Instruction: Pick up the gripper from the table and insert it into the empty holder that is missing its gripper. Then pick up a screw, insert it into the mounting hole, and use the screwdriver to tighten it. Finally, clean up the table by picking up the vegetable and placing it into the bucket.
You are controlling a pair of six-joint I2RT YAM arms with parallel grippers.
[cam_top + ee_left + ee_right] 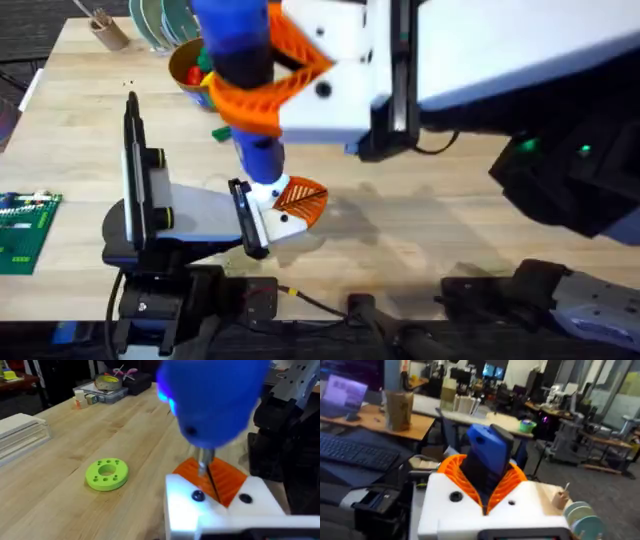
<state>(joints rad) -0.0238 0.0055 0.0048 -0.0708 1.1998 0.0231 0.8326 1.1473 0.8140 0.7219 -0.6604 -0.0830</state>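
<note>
My right gripper point(268, 80) hangs high and large under the overhead camera, its orange fingers point(451, 471) shut on the blue screwdriver point(240, 40) point(487, 455). The screwdriver points down at my left gripper point(288, 207) low on the table. There the orange gripper wedge point(303, 200) point(227, 479) sits in the white holder point(283, 224) point(180, 507). The screwdriver's metal tip point(202, 462) stands just above a dark screw head point(197, 495) in the holder. The orange bucket point(186, 68) stands behind, with a small green vegetable point(221, 132) on the table near it.
A green disc with holes point(106, 474) lies on the wood beside the holder. A green brick plate point(22, 232) lies at the table's left edge. A tan cup with sticks point(106, 30) and stacked plates point(160, 20) stand at the back. My right arm covers the table's right part.
</note>
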